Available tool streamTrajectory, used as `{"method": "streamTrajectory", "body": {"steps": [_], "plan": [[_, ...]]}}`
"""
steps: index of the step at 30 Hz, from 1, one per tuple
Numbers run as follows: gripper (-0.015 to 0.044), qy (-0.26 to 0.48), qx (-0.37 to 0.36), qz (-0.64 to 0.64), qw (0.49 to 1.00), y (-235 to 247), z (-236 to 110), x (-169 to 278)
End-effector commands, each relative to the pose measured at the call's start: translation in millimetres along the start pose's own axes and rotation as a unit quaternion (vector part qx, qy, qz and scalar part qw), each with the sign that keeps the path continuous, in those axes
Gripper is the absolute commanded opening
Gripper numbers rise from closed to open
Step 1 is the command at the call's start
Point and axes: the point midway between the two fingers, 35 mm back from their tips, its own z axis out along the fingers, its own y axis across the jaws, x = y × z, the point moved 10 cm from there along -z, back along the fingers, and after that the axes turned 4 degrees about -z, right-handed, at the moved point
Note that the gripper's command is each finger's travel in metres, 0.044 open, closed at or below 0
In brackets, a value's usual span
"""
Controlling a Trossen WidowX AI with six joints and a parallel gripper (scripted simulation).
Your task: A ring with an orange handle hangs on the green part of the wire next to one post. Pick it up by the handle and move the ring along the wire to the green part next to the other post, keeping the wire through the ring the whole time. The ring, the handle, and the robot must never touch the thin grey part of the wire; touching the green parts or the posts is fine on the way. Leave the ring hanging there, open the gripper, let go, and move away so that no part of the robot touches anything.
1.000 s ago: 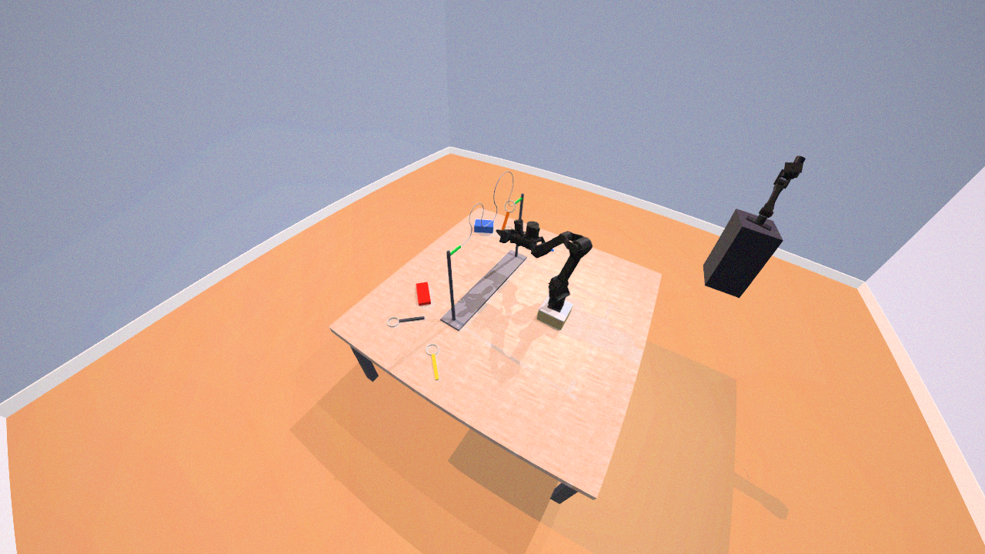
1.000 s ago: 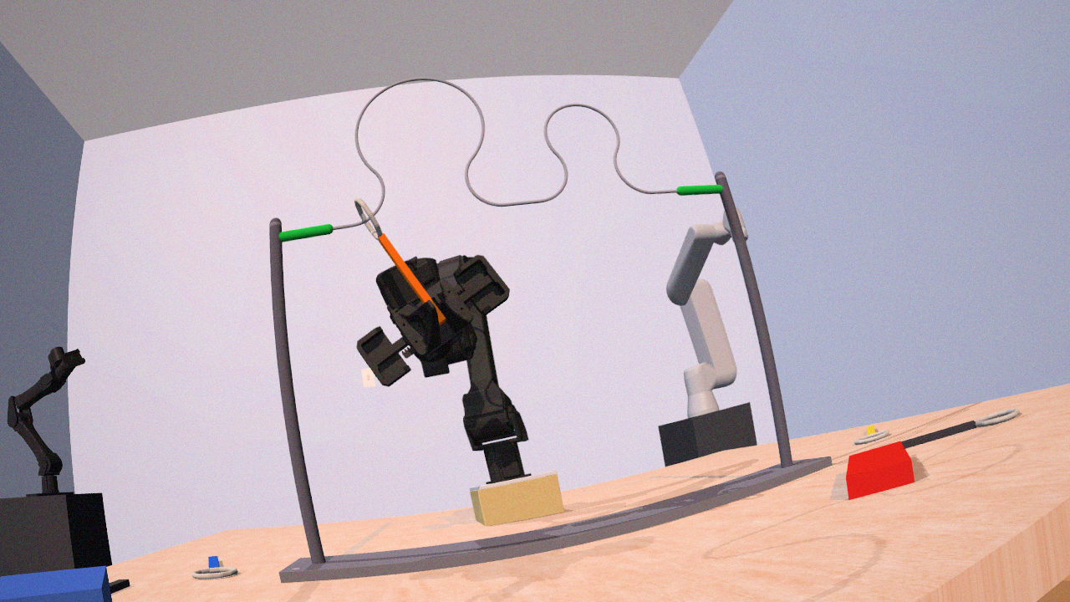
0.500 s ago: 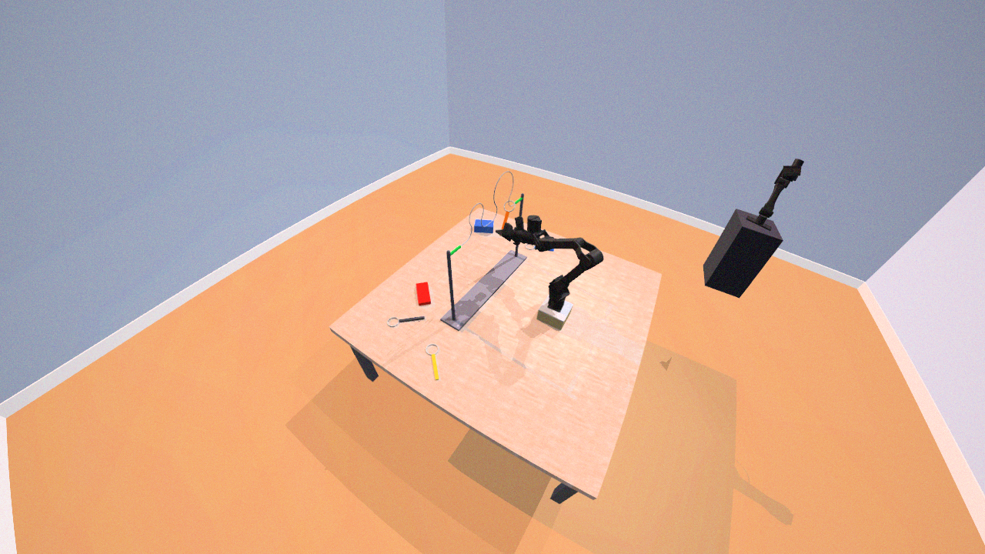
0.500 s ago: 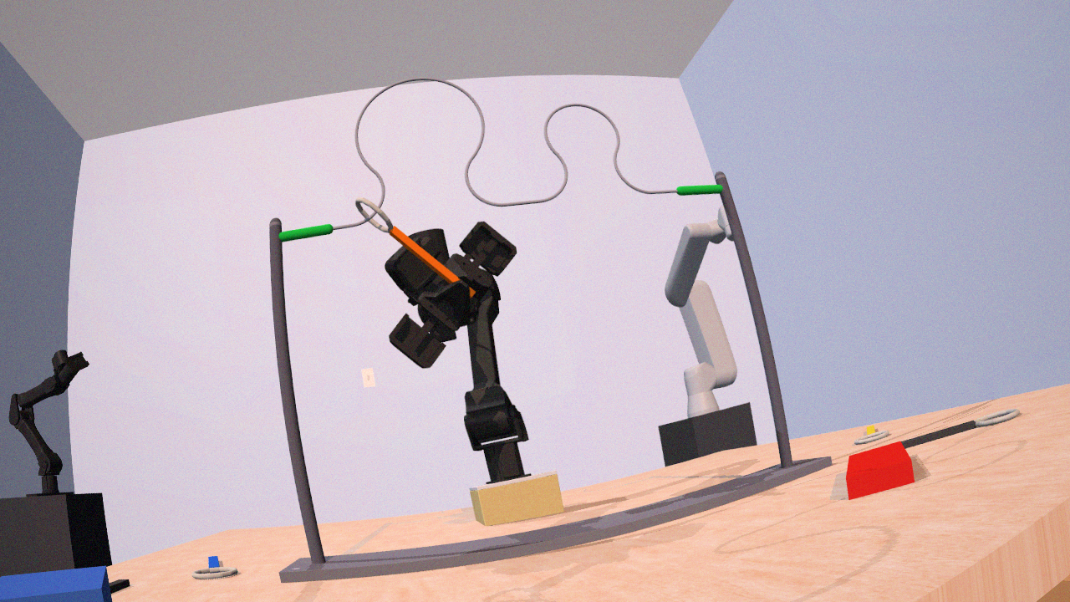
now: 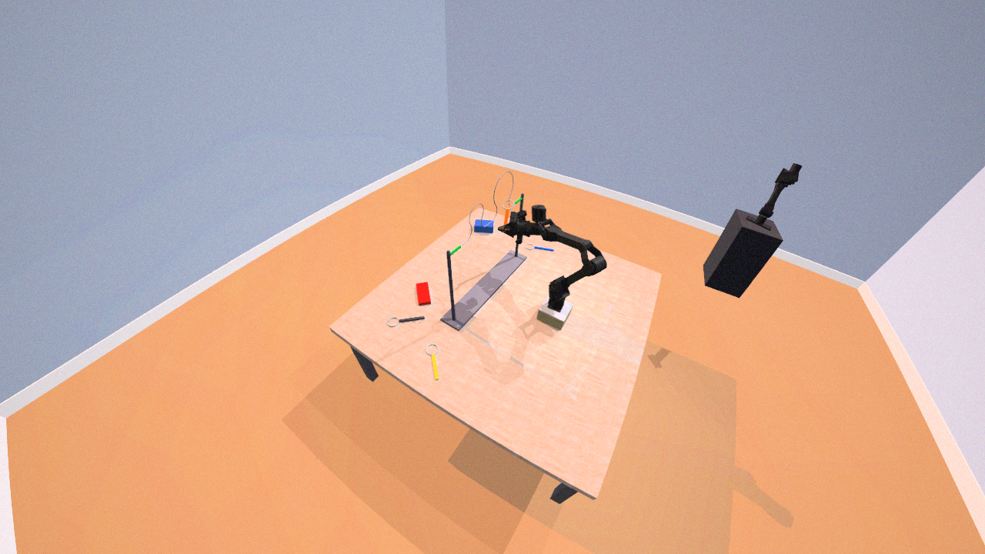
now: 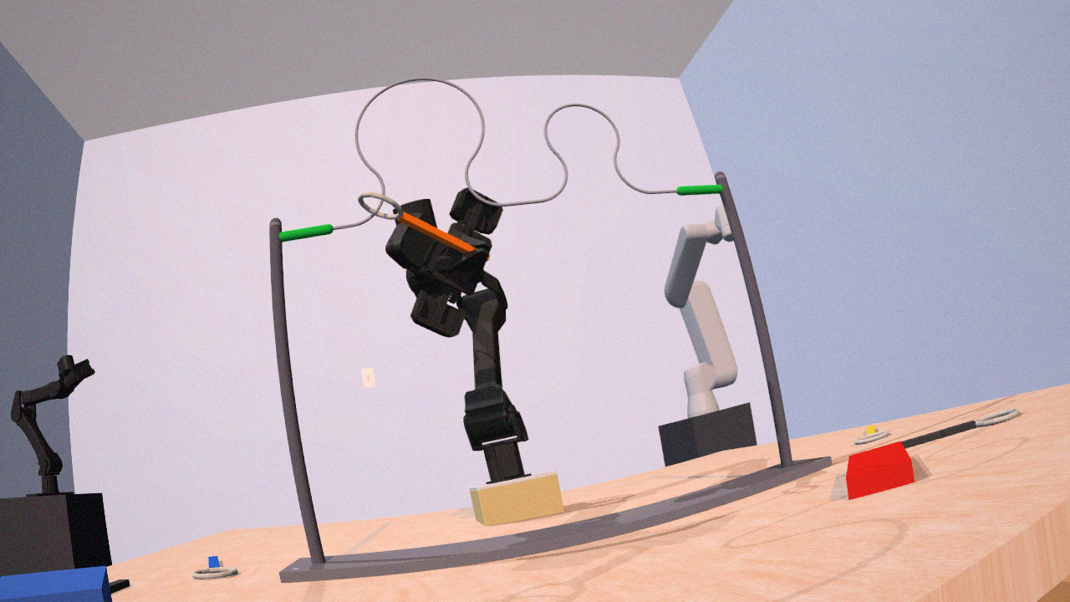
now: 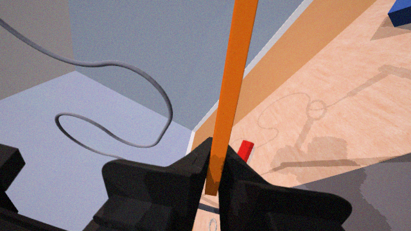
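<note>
The grey ring (image 6: 360,202) (image 5: 508,203) with the orange handle (image 6: 437,232) (image 5: 506,215) (image 7: 232,80) sits around the thin grey wire (image 6: 419,80) (image 7: 151,80), a little past the green part (image 6: 305,232) (image 5: 519,199) by the left post (image 6: 287,389). I cannot tell whether the ring touches the wire. My gripper (image 6: 471,251) (image 5: 515,224) (image 7: 215,142) is shut on the lower end of the handle, which tilts up and to the left toward the ring. The other green part (image 6: 699,190) (image 5: 455,249) is by the right post (image 6: 756,322). The ring is out of the wrist view.
The posts stand on a long grey base (image 5: 482,289) (image 6: 568,535). A red block (image 5: 422,292) (image 6: 878,467) (image 7: 245,150) and a blue block (image 5: 483,225) (image 6: 52,584) (image 7: 401,13) lie on the table. Spare rings with black (image 5: 406,319), yellow (image 5: 433,365) and blue (image 5: 540,248) handles lie around.
</note>
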Motion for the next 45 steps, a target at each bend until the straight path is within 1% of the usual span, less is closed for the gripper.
{"method": "streamTrajectory", "body": {"steps": [1, 7, 13, 29, 45], "plan": [[-0.0150, 0.030, -0.022, 0.043, 0.998, 13, -10, -9], [-0.0150, 0.065, -0.054, 0.104, 0.991, 25, -20, -20], [-0.0150, 0.065, -0.079, 0.158, 0.982, 37, -22, -25], [-0.0150, 0.062, -0.123, 0.255, 0.957, 57, -26, -36], [-0.0150, 0.058, -0.181, 0.382, 0.904, 80, -35, -60]]}}
